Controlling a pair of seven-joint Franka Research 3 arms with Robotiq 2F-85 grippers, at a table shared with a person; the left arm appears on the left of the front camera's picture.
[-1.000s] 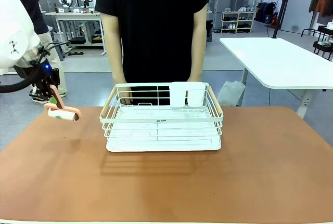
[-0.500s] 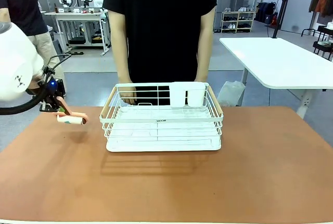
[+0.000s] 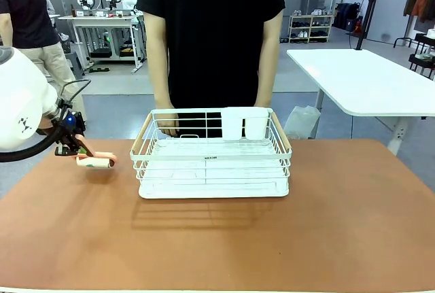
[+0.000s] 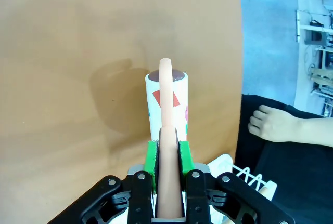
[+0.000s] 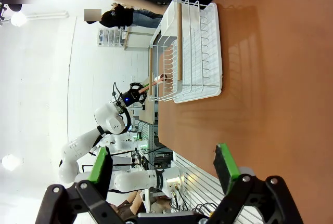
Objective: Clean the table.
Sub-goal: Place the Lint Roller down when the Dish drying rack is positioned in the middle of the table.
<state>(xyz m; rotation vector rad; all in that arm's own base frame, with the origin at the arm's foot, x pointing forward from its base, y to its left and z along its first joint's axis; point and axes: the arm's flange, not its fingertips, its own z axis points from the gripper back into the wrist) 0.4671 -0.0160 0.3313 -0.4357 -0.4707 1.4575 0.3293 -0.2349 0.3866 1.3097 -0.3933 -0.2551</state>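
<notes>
- Across the whole foreground of the front view lay the reddish-brown bench [image 3: 224, 238], its top bare apart from a white wire rack [image 3: 213, 162] standing at the far middle.
- At about nine o'clock from the rack, near the bench's left edge, hung a lint roller [image 3: 95, 162] with a peach handle and a white patterned drum.
- The left gripper [image 4: 167, 169] had its fingers [image 4: 151, 157] clamped shut on the roller's handle; the wrist view showed the drum pointing away at twelve o'clock, over the bench.
- Over the last second the roller had dropped lower and drifted toward the rack, its shadow now just beneath it. I judged the roller was about to be set down on the bench and released; whether the drum was touching I could not tell.
- The right gripper [image 5: 164, 172] held its green-padded fingers wide apart, gripping nothing, over the bench well away from the rack.
- A person's hand [image 3: 167, 125] rested behind the rack at the far edge.
</notes>
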